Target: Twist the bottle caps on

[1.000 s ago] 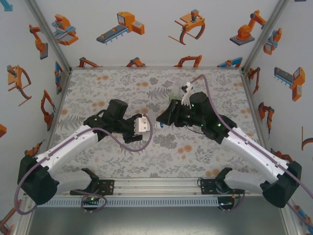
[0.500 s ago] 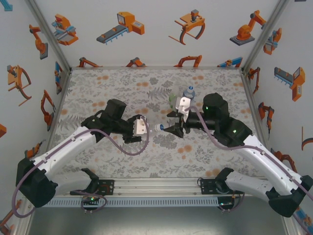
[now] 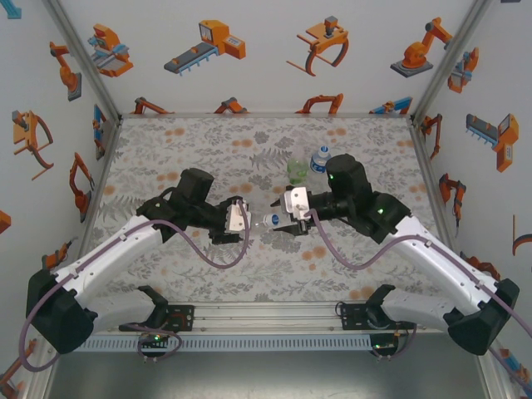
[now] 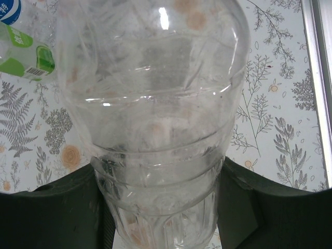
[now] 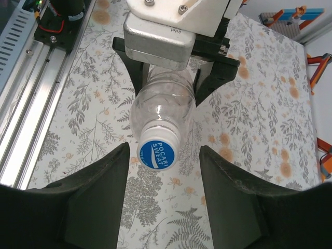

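Soft-looking flowery table [image 3: 166, 150] below. Pinched tight in the left claw [image 3: 238, 218], lying sideways near the middle: 1 clear bottle [image 5: 165, 98]. Thin, crinkly, surely light and easy to squash, so best held by the firmer ribbed part. Farther back: 1 green bottle [image 3: 297, 169], 1 blue-label bottle [image 3: 321, 158]. Spread on both sides of the small round blue-and-white cap [image 5: 157, 154], not touching: right claw [image 5: 164, 147]. Hard and maybe slippery; grip around the rim.
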Action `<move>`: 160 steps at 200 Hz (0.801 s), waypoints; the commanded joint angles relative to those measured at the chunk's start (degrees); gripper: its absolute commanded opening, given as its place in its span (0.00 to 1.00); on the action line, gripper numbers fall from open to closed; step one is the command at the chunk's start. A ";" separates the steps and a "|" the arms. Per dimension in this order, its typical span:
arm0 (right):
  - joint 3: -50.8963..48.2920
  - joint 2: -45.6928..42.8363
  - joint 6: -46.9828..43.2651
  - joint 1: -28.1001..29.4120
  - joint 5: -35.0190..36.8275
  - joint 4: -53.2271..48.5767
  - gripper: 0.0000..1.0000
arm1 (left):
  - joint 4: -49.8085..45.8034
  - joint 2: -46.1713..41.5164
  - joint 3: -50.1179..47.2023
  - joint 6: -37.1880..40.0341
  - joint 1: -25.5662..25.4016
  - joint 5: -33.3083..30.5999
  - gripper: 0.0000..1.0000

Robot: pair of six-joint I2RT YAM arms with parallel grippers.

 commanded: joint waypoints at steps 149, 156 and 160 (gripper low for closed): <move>-7.21 -2.11 22.88 0.92 6.73 16.86 0.16 | -0.55 -0.17 0.51 -0.36 -0.17 0.76 0.00; -8.53 -2.47 29.83 0.92 9.26 20.67 0.13 | -0.32 -0.16 0.53 -0.61 -0.08 0.30 0.00; -9.23 -2.62 33.92 0.88 10.94 22.47 0.10 | -0.20 -0.17 0.48 -0.75 -0.15 0.04 0.00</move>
